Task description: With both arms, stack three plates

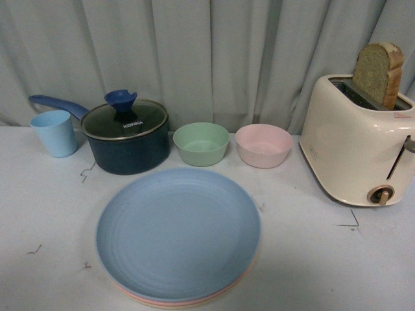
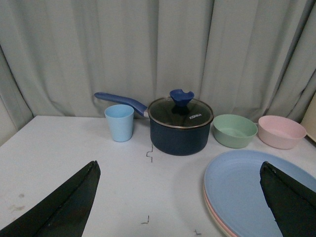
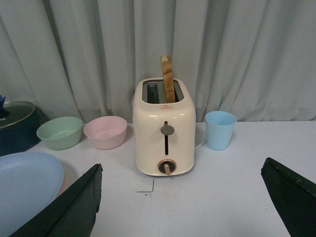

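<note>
3 plates (image 1: 178,236) stacked; only thin lower rims show beneath blue.

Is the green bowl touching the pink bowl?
Apart. The front view shows a strip of white table and curtain between the green bowl and the pink bowl; in the left wrist view their rims only seem to meet.

Stacked plates (image 1: 178,233) lie before two bowls (image 1: 201,143).
</note>
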Tool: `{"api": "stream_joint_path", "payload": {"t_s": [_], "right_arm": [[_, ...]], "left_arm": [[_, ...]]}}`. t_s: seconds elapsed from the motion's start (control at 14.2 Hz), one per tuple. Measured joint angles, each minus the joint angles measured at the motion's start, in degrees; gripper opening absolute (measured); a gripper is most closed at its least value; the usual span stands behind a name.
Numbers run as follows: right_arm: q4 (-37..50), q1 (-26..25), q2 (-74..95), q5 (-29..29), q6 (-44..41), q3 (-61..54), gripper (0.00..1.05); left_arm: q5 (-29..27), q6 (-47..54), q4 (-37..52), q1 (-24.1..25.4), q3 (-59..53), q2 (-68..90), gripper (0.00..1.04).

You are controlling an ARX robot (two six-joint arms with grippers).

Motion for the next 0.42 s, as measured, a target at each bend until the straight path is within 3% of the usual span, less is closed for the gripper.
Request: {"api": "stream_joint_path", "payload": {"t_s": [0.42], "right_arm": [[0.0,0.0,0.0,0.0,0.0,0.0,0.98]], "left_arm": [[0.0,0.0,0.0,0.0,0.0,0.0,0.98]]}}
